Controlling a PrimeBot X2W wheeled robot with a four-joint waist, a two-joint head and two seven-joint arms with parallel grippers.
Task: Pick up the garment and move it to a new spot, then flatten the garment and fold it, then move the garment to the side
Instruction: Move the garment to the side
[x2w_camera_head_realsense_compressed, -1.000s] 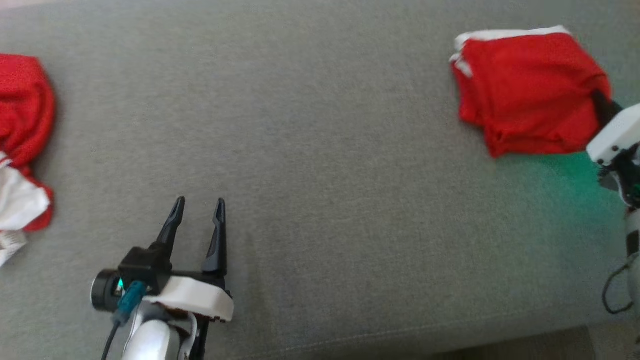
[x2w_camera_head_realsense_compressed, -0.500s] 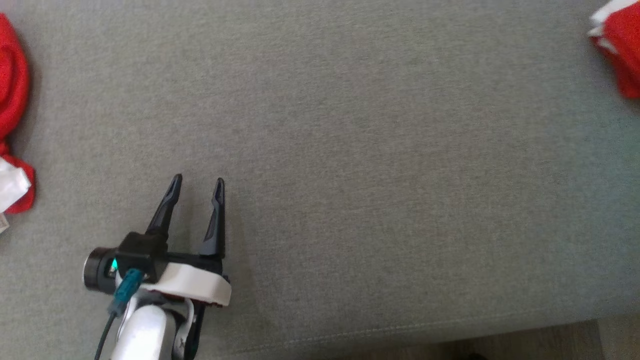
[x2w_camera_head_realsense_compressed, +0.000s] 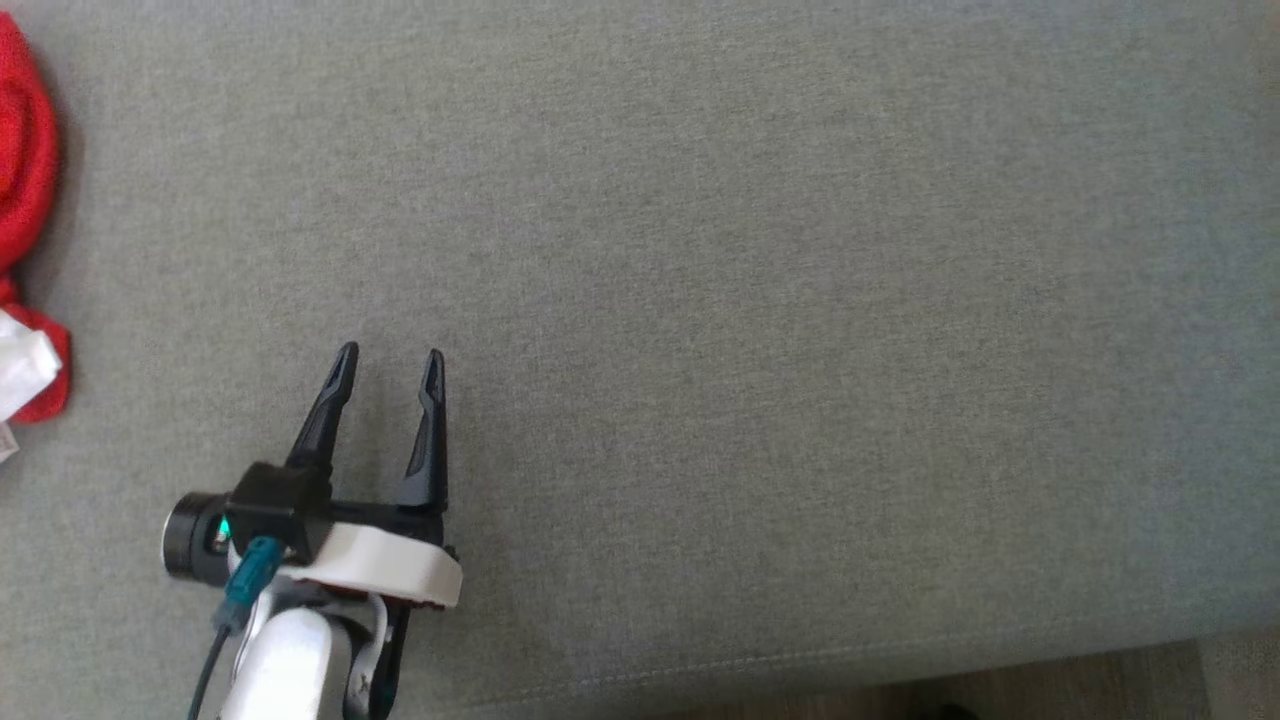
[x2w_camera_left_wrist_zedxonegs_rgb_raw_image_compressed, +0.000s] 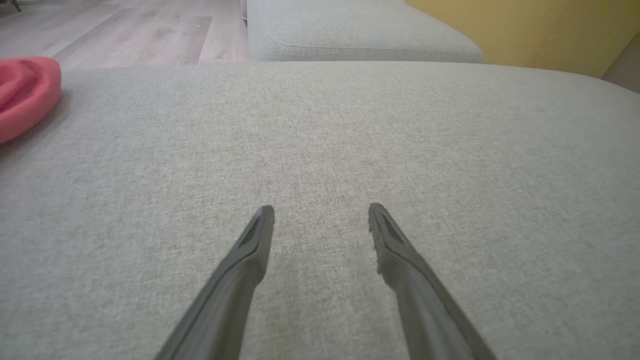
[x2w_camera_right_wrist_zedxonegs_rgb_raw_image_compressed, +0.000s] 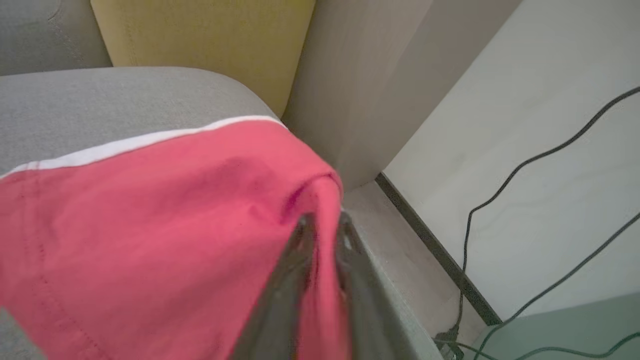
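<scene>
In the right wrist view, my right gripper (x2w_camera_right_wrist_zedxonegs_rgb_raw_image_compressed: 326, 220) is shut on an edge of the red garment (x2w_camera_right_wrist_zedxonegs_rgb_raw_image_compressed: 150, 225), which has a white trim. The cloth hangs over the right end of the grey sofa cushion (x2w_camera_right_wrist_zedxonegs_rgb_raw_image_compressed: 100, 95). My left gripper (x2w_camera_head_realsense_compressed: 389, 355) is at the lower left of the head view. It is open and empty, just above the cushion (x2w_camera_head_realsense_compressed: 750, 300). The left wrist view shows its fingers (x2w_camera_left_wrist_zedxonegs_rgb_raw_image_compressed: 321, 210) spread over bare grey fabric.
A second red and white cloth (x2w_camera_head_realsense_compressed: 20, 200) lies bunched at the cushion's left end (x2w_camera_left_wrist_zedxonegs_rgb_raw_image_compressed: 25, 95). The cushion's front seam (x2w_camera_head_realsense_compressed: 800, 660) runs along the bottom. Beyond the right end are a yellow cushion (x2w_camera_right_wrist_zedxonegs_rgb_raw_image_compressed: 200, 40), a pale wall and black cables (x2w_camera_right_wrist_zedxonegs_rgb_raw_image_compressed: 525, 165) on the floor.
The red garment and my right gripper have moved right, out of the head view's right edge. The head view itself shifted a little. My left gripper stayed open.
</scene>
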